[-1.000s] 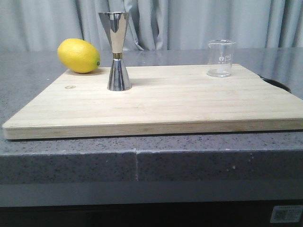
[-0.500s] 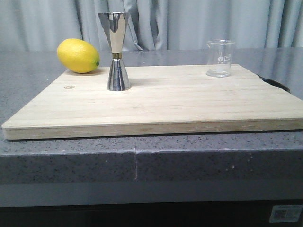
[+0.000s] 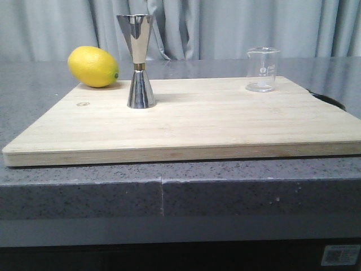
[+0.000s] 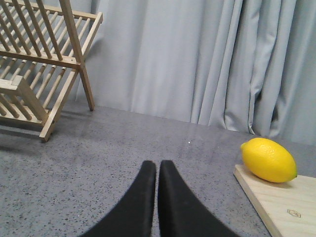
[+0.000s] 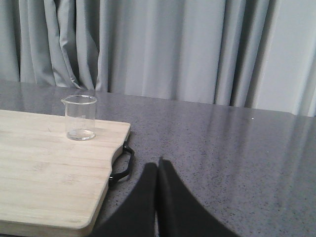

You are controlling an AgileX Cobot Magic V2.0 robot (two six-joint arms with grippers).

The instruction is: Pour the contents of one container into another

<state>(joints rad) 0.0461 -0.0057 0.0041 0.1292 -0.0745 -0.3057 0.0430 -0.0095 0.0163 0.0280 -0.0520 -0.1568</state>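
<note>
A small clear glass beaker [image 3: 263, 69] with white marks stands upright at the far right of the wooden board [image 3: 192, 121]; the right wrist view also shows the beaker [image 5: 80, 117]. The tall steel jigger [image 3: 139, 61] with a gold band stands upright on the board's left half. My left gripper [image 4: 157, 165] is shut and empty over the grey counter, left of the board. Over the counter to the right of the board, my right gripper [image 5: 157, 163] is shut, also with nothing in it. Neither gripper shows in the front view.
A yellow lemon [image 3: 93, 66] lies at the board's far left corner, also seen as the lemon [image 4: 269, 160] in the left wrist view. A wooden dish rack [image 4: 37, 64] stands on the counter far left. The board has a black handle [image 5: 122, 165] on its right edge. Grey curtains hang behind.
</note>
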